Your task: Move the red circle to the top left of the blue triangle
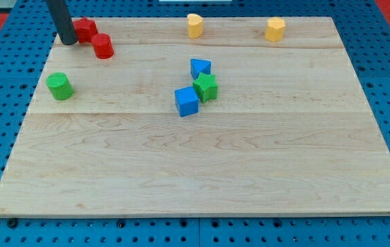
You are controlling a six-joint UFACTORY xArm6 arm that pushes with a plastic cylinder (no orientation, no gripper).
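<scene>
The red circle (103, 46) is a short red cylinder near the board's top left. A second red block (85, 29), of unclear shape, touches it on its upper left. The blue triangle (199, 67) sits near the board's middle, well to the right of the red circle. My tip (68, 41) rests on the board just left of the two red blocks, close beside the second red block and a little left of the red circle.
A green star-like block (206, 87) and a blue cube (186, 101) crowd just below the blue triangle. A green cylinder (59, 86) lies at the left. Two yellow blocks (195, 25) (275, 29) stand along the top edge of the wooden board (201, 171).
</scene>
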